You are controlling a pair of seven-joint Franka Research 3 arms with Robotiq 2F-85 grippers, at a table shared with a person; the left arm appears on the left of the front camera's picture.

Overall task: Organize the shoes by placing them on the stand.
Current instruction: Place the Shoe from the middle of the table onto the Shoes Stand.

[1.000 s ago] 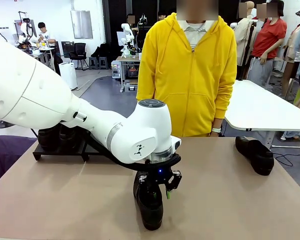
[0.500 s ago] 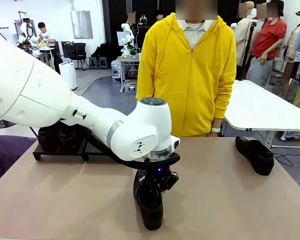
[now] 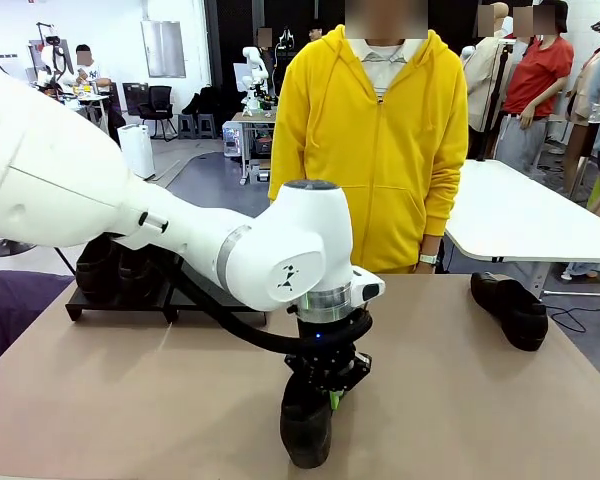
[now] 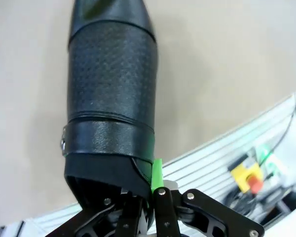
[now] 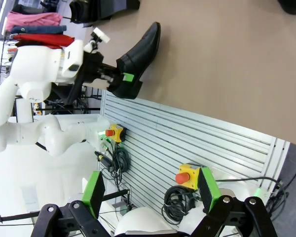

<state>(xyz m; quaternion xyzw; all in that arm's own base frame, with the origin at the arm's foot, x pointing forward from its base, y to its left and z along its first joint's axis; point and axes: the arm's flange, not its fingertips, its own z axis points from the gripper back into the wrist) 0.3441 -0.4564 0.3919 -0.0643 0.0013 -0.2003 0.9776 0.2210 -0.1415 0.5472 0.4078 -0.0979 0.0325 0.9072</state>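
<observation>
My left claw [image 3: 330,395] is clamped on the heel end of a shoe [image 3: 307,435] by the counter's [image 3: 460,400] near edge; my right claw [image 5: 150,190] hangs with jaws wide apart. Farther off, a second shoe [image 3: 510,310] lies far right, two shoes [image 3: 115,272] sit on the stand [image 3: 85,305] far left, a person [image 3: 380,150] beyond.

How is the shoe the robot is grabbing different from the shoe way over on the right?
The grabbed shoe is pinched at one end by the left gripper; the right-side shoe lies untouched. The grabbed shoe is mid-table near the robot's edge; the right-side shoe is by the person's edge. Both are shiny black and off the stand.
</observation>
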